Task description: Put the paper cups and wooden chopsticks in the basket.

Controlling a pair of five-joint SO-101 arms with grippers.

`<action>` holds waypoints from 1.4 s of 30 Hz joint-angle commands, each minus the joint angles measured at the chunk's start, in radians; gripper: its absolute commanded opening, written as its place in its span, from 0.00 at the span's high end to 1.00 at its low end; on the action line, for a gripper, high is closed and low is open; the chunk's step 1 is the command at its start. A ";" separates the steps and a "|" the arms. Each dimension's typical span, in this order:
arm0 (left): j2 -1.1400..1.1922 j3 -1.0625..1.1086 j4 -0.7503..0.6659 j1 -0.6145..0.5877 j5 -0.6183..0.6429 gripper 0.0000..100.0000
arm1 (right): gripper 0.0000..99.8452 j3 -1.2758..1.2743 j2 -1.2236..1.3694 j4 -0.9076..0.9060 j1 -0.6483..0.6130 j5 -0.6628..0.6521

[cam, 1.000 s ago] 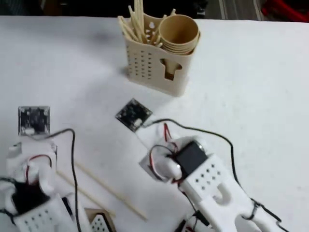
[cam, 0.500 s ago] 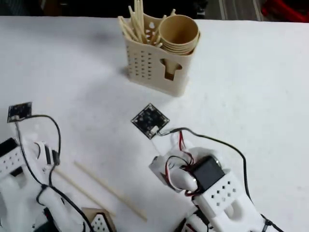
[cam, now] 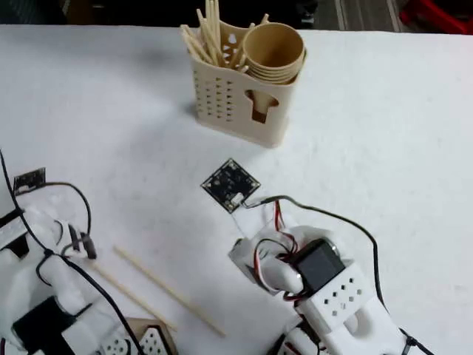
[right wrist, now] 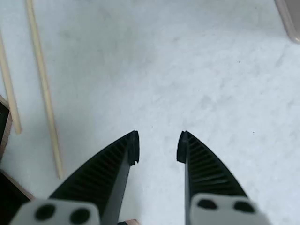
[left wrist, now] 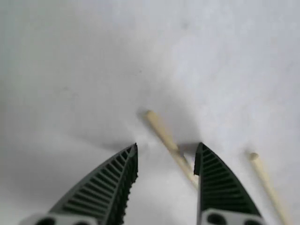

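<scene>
Left pincer (left wrist: 167, 147) low over the white table (left wrist: 70, 56), fingers apart, clamped on nothing. Between those fingers, the blunt end of a loose chopstick (left wrist: 159, 129), flat on the table, running in close beside one finger and clear of the other; contact with that near finger impossible to judge. Just outside that same finger, the end of a second loose chopstick (left wrist: 262, 176), apart from the first and also flat on the table. Right pincer (right wrist: 159, 136) likewise spread, with bare table between the fingertips and nothing gripped; both loose sticks off to one side of it, well apart from its fingers. Seen from above, the left arm (cam: 44, 318) at the near left corner of the table and the right arm (cam: 325, 288) by the near edge, right of the middle. Between the two arms, the pair of loose sticks side by side, close to the near edge and left of its middle, slanting from the left arm toward that edge. Farther out, near the far edge and about midway along it, the basket (cam: 236, 111), upright, well apart from both pincers. Inside it, stacked paper cups (cam: 275, 46) on the right-hand side and a bundle of chopsticks (cam: 211, 33) standing on end on the left-hand side.
</scene>
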State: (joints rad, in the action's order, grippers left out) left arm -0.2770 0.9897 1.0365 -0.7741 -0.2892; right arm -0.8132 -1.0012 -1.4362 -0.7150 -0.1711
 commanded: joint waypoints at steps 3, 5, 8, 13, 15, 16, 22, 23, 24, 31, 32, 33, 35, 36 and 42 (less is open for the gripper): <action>0.035 -0.092 -0.020 0.108 0.097 0.80 | 0.86 0.005 -0.016 0.012 0.005 0.009; 0.053 -0.104 -0.055 0.148 0.121 0.84 | 0.86 0.005 -0.016 0.008 0.005 0.009; 0.077 -0.112 -0.084 0.199 0.126 0.93 | 0.86 0.005 -0.016 0.005 0.008 0.006; 0.081 -0.112 -0.087 0.226 0.129 0.97 | 0.86 0.005 -0.016 0.005 0.005 0.003; 0.085 -0.127 -0.087 0.240 0.129 0.97 | 0.86 0.005 -0.016 0.005 0.004 0.006; 0.090 -0.137 -0.087 0.251 0.130 0.97 | 0.86 0.006 -0.016 0.007 0.004 0.006; 0.110 -0.219 -0.087 0.326 0.133 0.98 | 0.86 0.008 -0.016 0.007 0.004 0.003; 0.113 -0.239 -0.087 0.337 0.133 0.98 | 0.86 0.008 -0.016 0.007 0.004 0.003; 0.113 -0.265 -0.087 0.348 0.141 0.98 | 0.86 0.008 -0.016 0.007 0.004 0.003; 0.114 -0.466 -0.087 0.367 0.288 0.98 | 0.86 0.011 -0.016 0.010 0.004 0.003; 0.114 -0.496 -0.087 0.367 0.295 0.98 | 0.86 0.011 -0.016 0.010 0.004 0.003; 0.114 -0.520 -0.087 0.367 0.293 0.98 | 0.86 0.011 -0.016 0.010 0.004 0.003; 0.113 -0.557 -0.080 0.366 0.290 0.98 | 0.86 0.011 -0.016 0.008 0.004 0.003; 0.113 -0.565 -0.075 0.361 0.288 0.98 | 0.86 0.011 -0.016 0.007 0.004 0.003; 0.107 -0.574 0.084 0.364 0.198 0.98 | 0.86 0.006 -0.016 0.008 0.004 0.003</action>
State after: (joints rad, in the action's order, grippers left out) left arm -0.1573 0.4664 1.0273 -0.4196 -0.0146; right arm -0.8132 -1.0012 -1.4362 -0.7150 -0.1711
